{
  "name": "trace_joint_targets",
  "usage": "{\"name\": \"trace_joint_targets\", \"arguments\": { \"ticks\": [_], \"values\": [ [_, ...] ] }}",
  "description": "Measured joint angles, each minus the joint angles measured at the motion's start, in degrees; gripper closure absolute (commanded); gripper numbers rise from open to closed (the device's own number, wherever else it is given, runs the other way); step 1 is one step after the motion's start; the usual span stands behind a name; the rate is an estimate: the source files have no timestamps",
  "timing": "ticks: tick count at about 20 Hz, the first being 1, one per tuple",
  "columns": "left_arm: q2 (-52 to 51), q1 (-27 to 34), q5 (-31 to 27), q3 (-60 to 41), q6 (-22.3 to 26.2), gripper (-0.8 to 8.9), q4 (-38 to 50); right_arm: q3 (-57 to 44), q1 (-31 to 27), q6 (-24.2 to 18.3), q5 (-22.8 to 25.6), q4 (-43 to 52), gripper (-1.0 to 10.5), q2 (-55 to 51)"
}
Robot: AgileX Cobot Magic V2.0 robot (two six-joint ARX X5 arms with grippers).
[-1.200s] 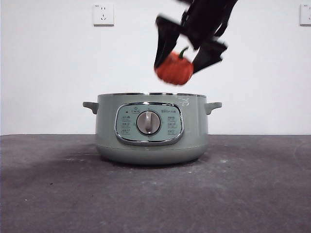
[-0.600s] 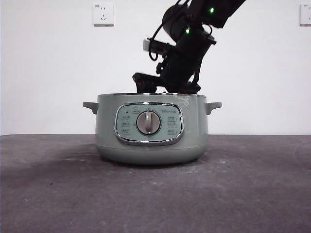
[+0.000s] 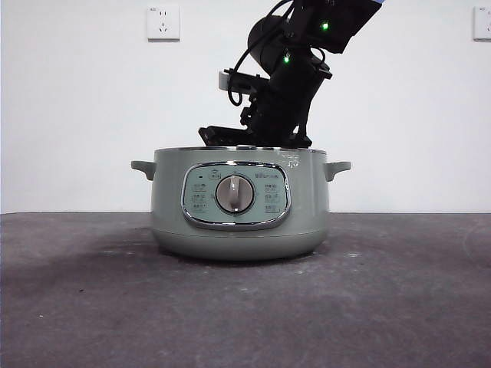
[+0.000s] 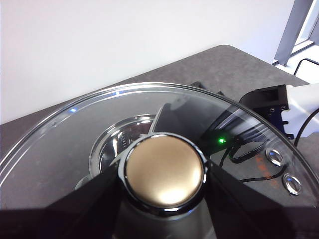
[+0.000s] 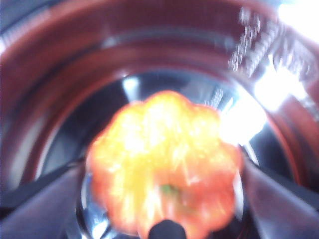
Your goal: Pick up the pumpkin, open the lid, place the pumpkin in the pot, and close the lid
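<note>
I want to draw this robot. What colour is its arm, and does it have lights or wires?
The arm reaching down over the pot is black and chunky, with rounded joints. Small green lights glow on it, a black cable loops along its side, and there is a small white part. Each hand has two black jaws.

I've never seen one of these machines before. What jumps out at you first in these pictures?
A big black arm reaches down from above into the open sage-green pot in the middle of the table. Inside, the right gripper has a bright orange pumpkin between its jaws, over the shiny pot bottom. Meanwhile the left gripper grips the glass lid by its knob, held up off the pot.
</note>
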Motion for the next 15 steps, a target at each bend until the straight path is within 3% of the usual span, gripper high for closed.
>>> {"name": "trace_joint_targets", "arguments": {
  "ticks": [5, 9, 15],
  "values": [
    [0.0, 0.0, -0.02, 0.0, 0.0, 8.26, -0.04, -0.02, 0.04, 0.22, 2.14, -3.78, 3.8, -5.81],
    [0.09, 0.0, -0.04, 0.0, 0.13, 8.26, -0.55, -0.02, -0.59, 4.46, 7.3, -11.41, 3.8, -17.88],
    [8.2, 0.0, -0.22, 0.0, 2.01, 8.26, 1.03, -0.02, -2.62, 8.5, 7.91, -26.08, 3.8, -34.29]
  ]
}}
